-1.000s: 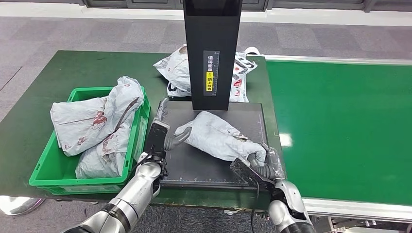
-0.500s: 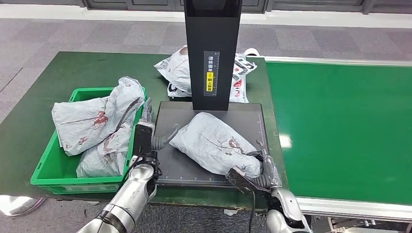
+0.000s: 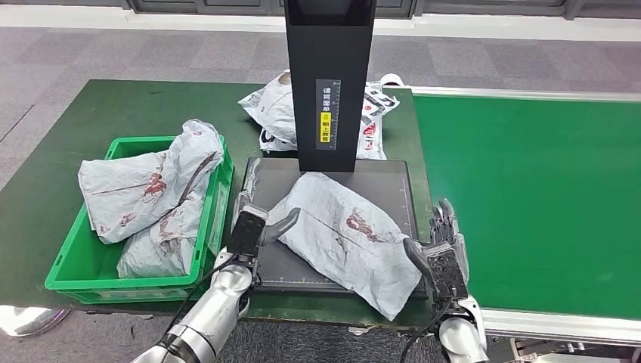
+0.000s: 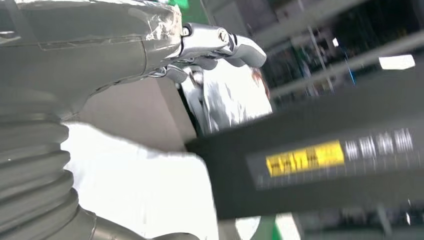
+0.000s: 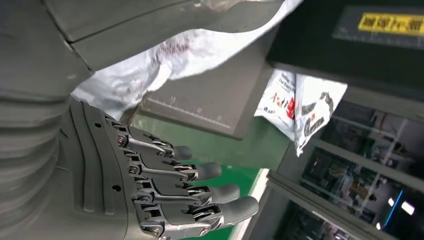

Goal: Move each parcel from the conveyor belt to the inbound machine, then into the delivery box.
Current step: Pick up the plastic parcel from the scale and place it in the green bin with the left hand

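Parcel [image 3: 344, 234] is laid flat on the dark plate of the inbound machine [image 3: 330, 83], one corner hung over the front edge.

Nearest the camera, the right hand [image 3: 442, 249] is seen just beside the parcel's right end with fingers spread and straight, nothing held; its thumb looks to be right against the bag, though actual contact can't be made out. The left hand [image 3: 253, 223] is parked at the parcel's left edge, thumb stuck out toward it, and nothing is gripped there either. Off to the left, more bagged parcels are piled in the green delivery box [image 3: 79, 268]. Farther back, another bag [image 3: 270, 110] is tucked behind the machine's black column, with the conveyor belt [image 3: 529, 197] stretched along the right.
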